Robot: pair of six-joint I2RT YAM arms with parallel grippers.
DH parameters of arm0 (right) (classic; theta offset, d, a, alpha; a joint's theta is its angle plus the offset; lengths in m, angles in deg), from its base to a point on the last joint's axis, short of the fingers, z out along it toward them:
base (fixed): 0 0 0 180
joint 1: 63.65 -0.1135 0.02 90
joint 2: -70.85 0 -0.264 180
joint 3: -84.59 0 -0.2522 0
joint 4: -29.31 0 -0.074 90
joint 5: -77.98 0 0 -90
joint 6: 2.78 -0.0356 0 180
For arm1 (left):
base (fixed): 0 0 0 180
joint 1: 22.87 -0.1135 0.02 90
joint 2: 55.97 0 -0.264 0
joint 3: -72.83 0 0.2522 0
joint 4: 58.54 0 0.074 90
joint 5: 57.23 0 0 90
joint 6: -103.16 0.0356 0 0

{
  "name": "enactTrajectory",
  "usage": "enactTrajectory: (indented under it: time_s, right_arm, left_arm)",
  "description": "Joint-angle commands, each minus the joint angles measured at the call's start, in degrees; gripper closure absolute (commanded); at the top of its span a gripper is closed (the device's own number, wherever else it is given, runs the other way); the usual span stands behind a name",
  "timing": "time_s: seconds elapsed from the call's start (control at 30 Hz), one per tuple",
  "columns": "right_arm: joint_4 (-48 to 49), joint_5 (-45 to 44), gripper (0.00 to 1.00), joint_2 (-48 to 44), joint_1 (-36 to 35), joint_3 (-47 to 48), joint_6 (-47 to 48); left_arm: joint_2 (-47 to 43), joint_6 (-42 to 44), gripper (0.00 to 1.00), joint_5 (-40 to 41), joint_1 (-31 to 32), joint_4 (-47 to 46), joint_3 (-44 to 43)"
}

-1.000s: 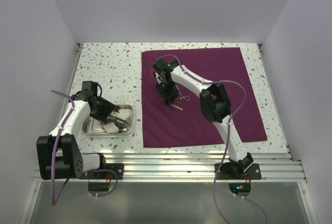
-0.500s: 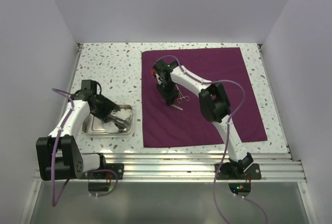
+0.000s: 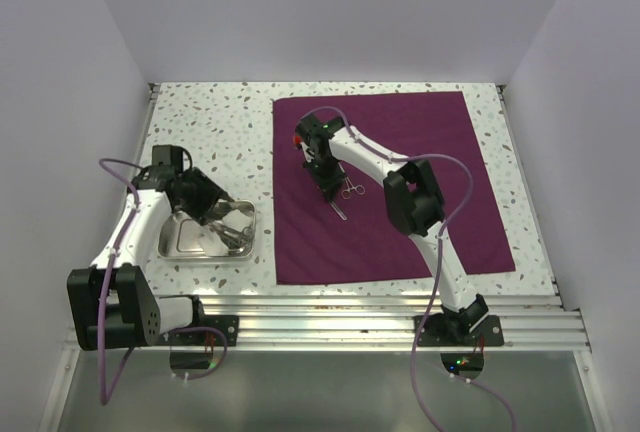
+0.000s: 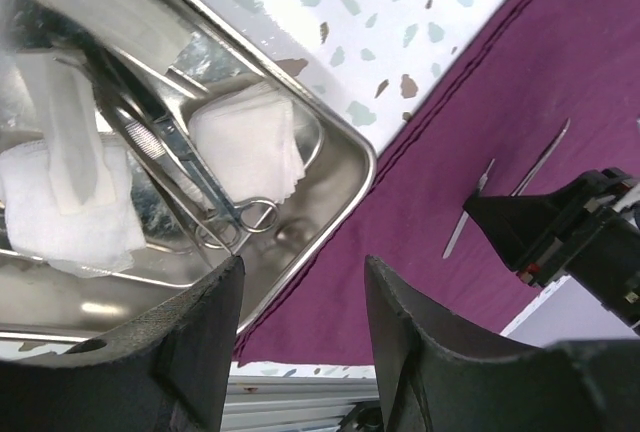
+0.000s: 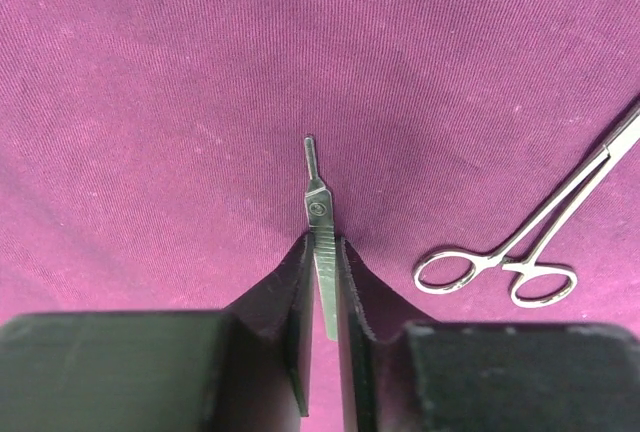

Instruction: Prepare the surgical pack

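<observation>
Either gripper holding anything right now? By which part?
Right gripper pinches a thin steel instrument by its flat shaft, narrow tip protruding. Left gripper open, empty.

Cloth [image 3: 430,142] on right half of table [image 3: 220,122], up to far edge. Tray [image 3: 180,242] left of cloth, nr near-left corner; gauze [image 4: 245,142] + scissors [image 4: 190,177] in it. On cloth nr its left edge: thin tool [image 5: 320,222], clamp [image 5: 560,199] just right.

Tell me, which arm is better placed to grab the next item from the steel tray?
Left. The left gripper hangs open right over the steel tray, with gauze and scissors just below. The right gripper is away over the purple cloth, pinched on a thin silver instrument.
</observation>
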Motion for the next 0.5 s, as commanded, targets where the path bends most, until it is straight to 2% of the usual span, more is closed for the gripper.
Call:
enactTrajectory:
  time_s: [0.0, 0.27, 0.47]
  right_arm:
    - [-1.38, -1.37, 0.88, 1.21, -0.33, 1.26, 0.59]
    - [-2.43, -1.55, 0.96, -2.92, -0.24, 0.92, -0.12]
    - [-2.35, 1.35, 1.0, -5.38, 1.08, -0.05, -1.26]
  left_arm:
    - [-0.38, 2.72, 0.44, -2.0, -0.34, -3.12, -3.15]
    - [1.38, 5.26, 0.42, -6.83, 1.24, -8.48, -4.03]
    - [5.15, 6.32, 0.4, -9.56, 7.29, -11.3, -5.52]
